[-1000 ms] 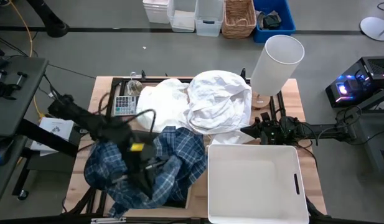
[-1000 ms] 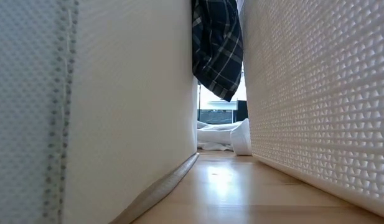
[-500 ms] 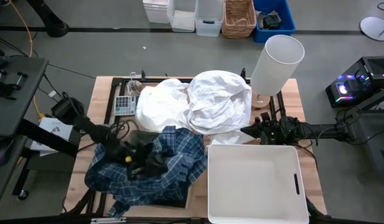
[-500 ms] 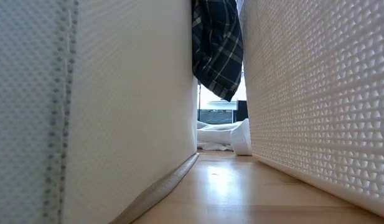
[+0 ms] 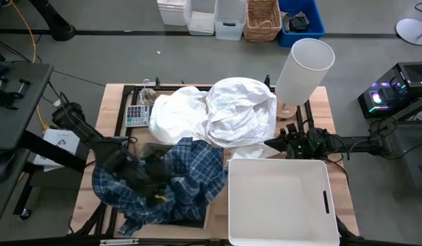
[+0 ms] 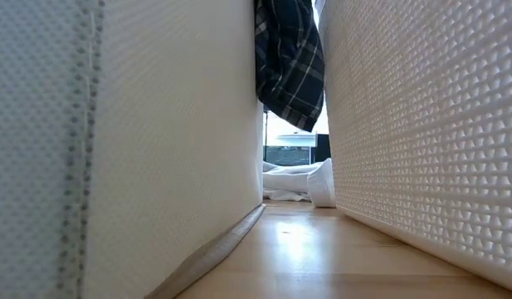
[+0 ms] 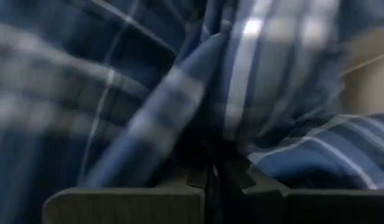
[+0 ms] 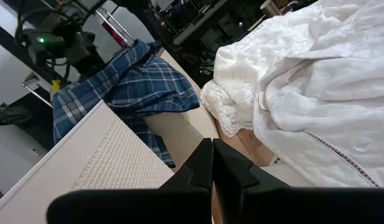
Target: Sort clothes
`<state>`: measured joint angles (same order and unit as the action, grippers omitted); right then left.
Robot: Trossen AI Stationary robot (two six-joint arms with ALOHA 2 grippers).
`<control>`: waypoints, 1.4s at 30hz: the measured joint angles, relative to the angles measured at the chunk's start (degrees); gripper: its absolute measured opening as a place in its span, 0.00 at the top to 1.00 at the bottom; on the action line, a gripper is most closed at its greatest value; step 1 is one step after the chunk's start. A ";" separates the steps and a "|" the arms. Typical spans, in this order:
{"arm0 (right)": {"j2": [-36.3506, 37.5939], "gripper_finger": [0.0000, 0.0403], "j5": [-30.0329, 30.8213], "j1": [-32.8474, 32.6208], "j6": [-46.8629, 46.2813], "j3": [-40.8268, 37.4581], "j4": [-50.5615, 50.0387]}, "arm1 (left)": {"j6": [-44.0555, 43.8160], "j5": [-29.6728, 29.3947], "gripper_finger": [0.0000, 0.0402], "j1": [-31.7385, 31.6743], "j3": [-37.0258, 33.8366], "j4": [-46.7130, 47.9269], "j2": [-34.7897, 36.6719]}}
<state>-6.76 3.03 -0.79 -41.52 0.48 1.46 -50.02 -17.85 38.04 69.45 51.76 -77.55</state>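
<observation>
With its left hand (image 7: 210, 177) pressing shut fingers into the plaid shirt (image 5: 176, 181) over the worktop's (image 5: 334, 102) near-left, a trailing sleeve could snag the bin (image 5: 279, 198) alongside. White clothes (image 5: 217, 113) lie behind; right hand (image 8: 211, 165) waits, pressed together.

Overhead looks down at an angle, low view level between bins, both showing plaid shirt (image 5: 190, 171).

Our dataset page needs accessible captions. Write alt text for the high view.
The left gripper is buried in a blue-and-white plaid shirt at the table's front left. White clothes are heaped behind it, beside an empty white bin; the right gripper waits between them.
</observation>
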 joint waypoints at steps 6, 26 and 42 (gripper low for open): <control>0.02 1.00 0.00 0.00 -0.01 0.01 0.02 | 8.04 4.30 1.00 -2.29 0.47 -4.58 -12.78; -0.02 1.00 -0.01 0.01 0.00 0.01 0.02 | 17.71 23.08 0.99 -12.84 1.19 -11.37 -31.92; 0.02 1.00 -0.01 0.00 0.00 0.01 0.00 | 28.74 29.63 0.47 -18.20 20.92 10.86 -16.15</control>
<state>-6.74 3.02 -0.79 -41.52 0.49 1.45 -21.28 11.78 19.84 90.37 62.63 -93.70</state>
